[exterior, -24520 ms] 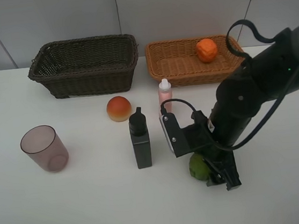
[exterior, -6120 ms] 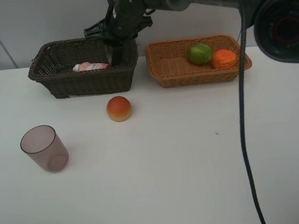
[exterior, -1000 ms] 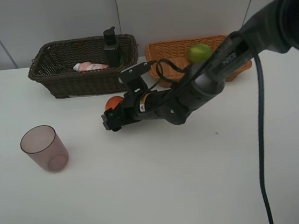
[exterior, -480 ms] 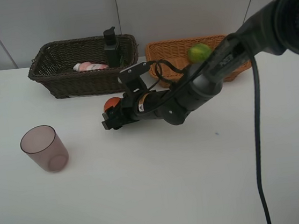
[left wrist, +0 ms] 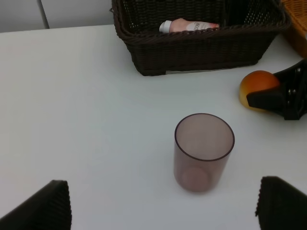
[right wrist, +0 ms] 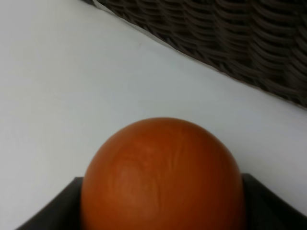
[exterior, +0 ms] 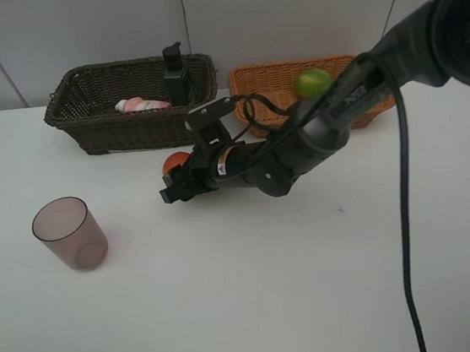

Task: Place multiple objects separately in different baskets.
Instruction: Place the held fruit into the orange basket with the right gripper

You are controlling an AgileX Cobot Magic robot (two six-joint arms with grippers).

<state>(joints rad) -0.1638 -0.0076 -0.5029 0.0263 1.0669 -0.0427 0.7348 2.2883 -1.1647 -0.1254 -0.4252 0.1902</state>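
Observation:
The orange-red peach-like fruit lies on the white table in front of the dark brown basket. My right gripper has reached across to it, and its fingers press both sides of the fruit: shut on it. The pink bottle and black bottle are in the dark basket. A green citrus sits in the light tan basket. The mauve cup stands upright beyond my open left gripper. The tangerine is hidden.
The right arm and its cable stretch across the front of the tan basket. The cup stands alone at the left of the table. The table's rear edge meets the wall close behind both baskets.
The right gripper's jaws have narrowed onto the peach-like fruit and the gripper has moved far to the left and toward the back. The left gripper, cup and baskets have not moved.

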